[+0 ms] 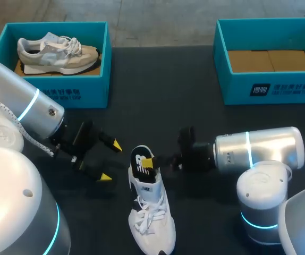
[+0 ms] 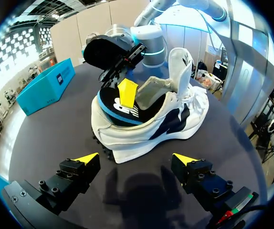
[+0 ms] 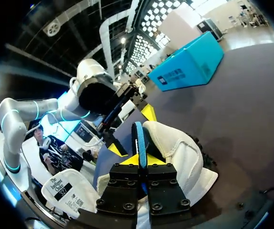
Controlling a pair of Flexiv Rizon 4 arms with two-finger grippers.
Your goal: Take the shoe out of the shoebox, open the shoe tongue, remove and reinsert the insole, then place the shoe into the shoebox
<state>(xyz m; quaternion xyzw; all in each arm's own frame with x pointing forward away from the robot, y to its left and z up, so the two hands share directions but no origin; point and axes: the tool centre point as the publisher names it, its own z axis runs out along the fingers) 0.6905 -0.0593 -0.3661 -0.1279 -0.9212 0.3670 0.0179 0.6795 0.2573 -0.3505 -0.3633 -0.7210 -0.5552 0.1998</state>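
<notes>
A dark table (image 1: pixel 163 85) is carrying everything. At its far left corner 1 open teal box (image 1: pixel 86 90) is sitting, and 1 grey and beige sneaker (image 1: pixel 57 50) with white laces is lying inside it on brown cardboard, its toe pointing toward the table's middle.

The white shoe (image 1: pixel 151 212) stands upright, tongue (image 2: pixel 181 64) raised, its black blue-edged insole (image 1: pixel 140 174) tilted up out of the heel.

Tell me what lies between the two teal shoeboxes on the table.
Only bare dark table, seen in the head view, separates the filled shoebox from the empty shoebox.
</notes>
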